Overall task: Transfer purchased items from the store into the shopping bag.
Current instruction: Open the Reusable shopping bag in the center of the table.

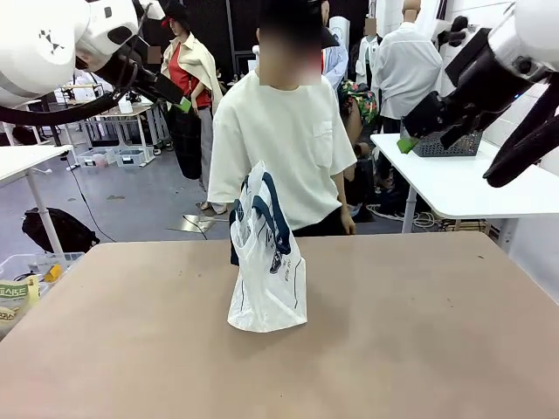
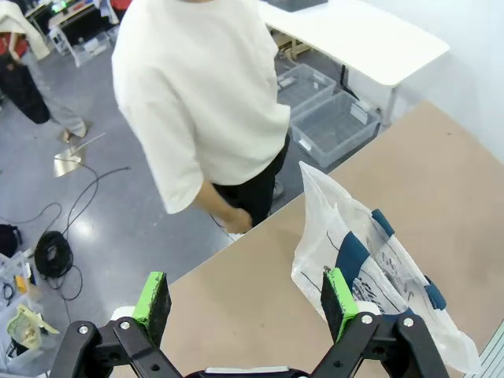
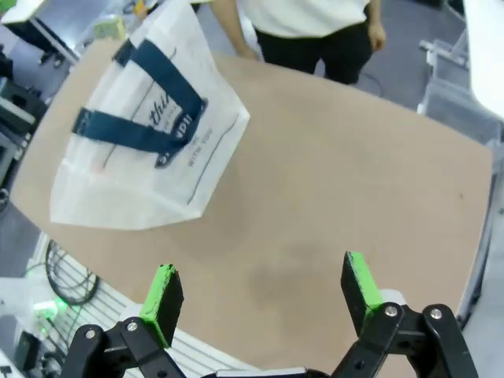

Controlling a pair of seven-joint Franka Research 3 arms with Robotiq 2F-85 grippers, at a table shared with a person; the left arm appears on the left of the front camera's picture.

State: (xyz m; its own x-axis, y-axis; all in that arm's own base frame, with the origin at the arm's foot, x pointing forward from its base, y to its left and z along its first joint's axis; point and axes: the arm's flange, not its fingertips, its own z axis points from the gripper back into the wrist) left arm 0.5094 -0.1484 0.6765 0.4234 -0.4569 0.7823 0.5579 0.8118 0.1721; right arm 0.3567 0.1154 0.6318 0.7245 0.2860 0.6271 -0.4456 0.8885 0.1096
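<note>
Tan tabletop (image 1: 419, 340), shopping bag (image 1: 266, 271), grey floor (image 1: 140, 205)

This is a big work room for robots, like a lab. A white robot arm (image 1: 39, 44) hangs over the left side of the brown table (image 1: 393, 349). A second robot arm (image 1: 524, 44) hangs over the near right. The floor (image 1: 140, 196) is bare and grey, and black cables (image 2: 55, 256) lie on it. A white work table (image 1: 472, 188) stands at the far right. Another white table (image 1: 26, 161) stands at the left. Clear plastic boxes (image 2: 335, 126) sit on the floor by a white table.
</note>
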